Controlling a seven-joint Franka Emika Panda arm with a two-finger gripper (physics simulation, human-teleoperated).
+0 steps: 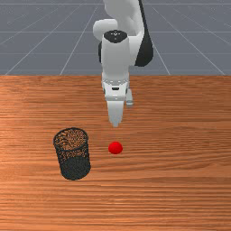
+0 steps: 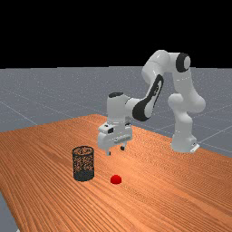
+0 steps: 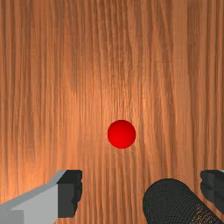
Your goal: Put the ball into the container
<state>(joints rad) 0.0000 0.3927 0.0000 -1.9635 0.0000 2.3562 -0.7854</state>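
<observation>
Orange-brown wood tabletop (image 2: 167, 195), grey gridded floor (image 2: 41, 93), black backdrop (image 2: 113, 31), hand (image 2: 115, 151) wide open, empty

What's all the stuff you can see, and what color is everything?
Ball: one, red, on the table, at the front view's right of the container.
Container: one, black mesh, upright on the table.
Table: one, orange-brown wood, under the ball and container.
Floor: one, grey with pale lines, beyond the table.
Arm: one, white with black parts, reaching over the table.
Gripper: one, white with dark fingertips, open, above the table.
</observation>
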